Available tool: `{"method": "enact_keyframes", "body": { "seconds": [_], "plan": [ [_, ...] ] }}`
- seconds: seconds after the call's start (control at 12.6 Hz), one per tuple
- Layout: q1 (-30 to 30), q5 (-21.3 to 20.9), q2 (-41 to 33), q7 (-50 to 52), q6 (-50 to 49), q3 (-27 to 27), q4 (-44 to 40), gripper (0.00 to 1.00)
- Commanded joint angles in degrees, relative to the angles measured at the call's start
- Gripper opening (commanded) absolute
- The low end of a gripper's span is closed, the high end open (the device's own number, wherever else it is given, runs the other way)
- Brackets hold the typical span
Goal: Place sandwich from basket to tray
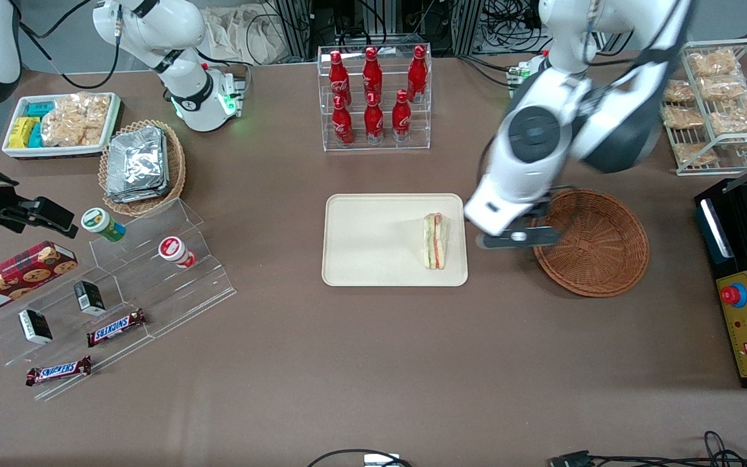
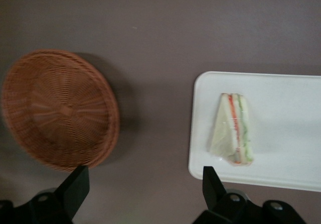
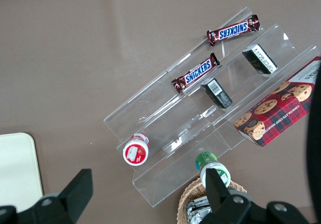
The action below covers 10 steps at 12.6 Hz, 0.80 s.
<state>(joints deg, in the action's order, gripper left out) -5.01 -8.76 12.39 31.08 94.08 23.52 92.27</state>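
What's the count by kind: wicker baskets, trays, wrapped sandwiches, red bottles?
Wicker baskets: 2, the reddish-brown round basket and a tan one holding foil packets
Trays: 2, the cream-beige plastic tray and a white snack tray
Sandwiches: 1, the wedge-shaped sandwich on the cream tray
Red bottles: 6
Total: 11
Open gripper hovers between tray and basket.

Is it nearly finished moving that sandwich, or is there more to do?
It looks essentially done. The sandwich sits upright on the tray, near the edge closest to the basket, which now holds nothing. The end effector is open and holds nothing, above the table between tray and basket. Probably only pulling the arm away remains.
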Motion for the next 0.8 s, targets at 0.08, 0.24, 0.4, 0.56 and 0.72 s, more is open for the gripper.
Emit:
{"method": "enact_keyframes", "body": {
  "seconds": [0.08, 0.24, 0.4, 0.56, 0.72],
  "plan": [
    [9.2, 1.6, -0.9, -9.3, -10.2, 0.5, -8.7, 1.0],
    [14.9, 2.5, -4.3, -13.7, -11.5, 0.3, -7.7, 1.0],
    [18.9, 3.7, -7.1, -16.1, -12.5, -0.3, -5.7, 1.0],
    [17.3, 5.0, -8.5, -19.0, -12.2, -5.7, -4.9, 1.0],
    [11.6, 6.0, -8.6, -20.9, -11.7, -13.6, -5.0, 1.0]
  ]
}}
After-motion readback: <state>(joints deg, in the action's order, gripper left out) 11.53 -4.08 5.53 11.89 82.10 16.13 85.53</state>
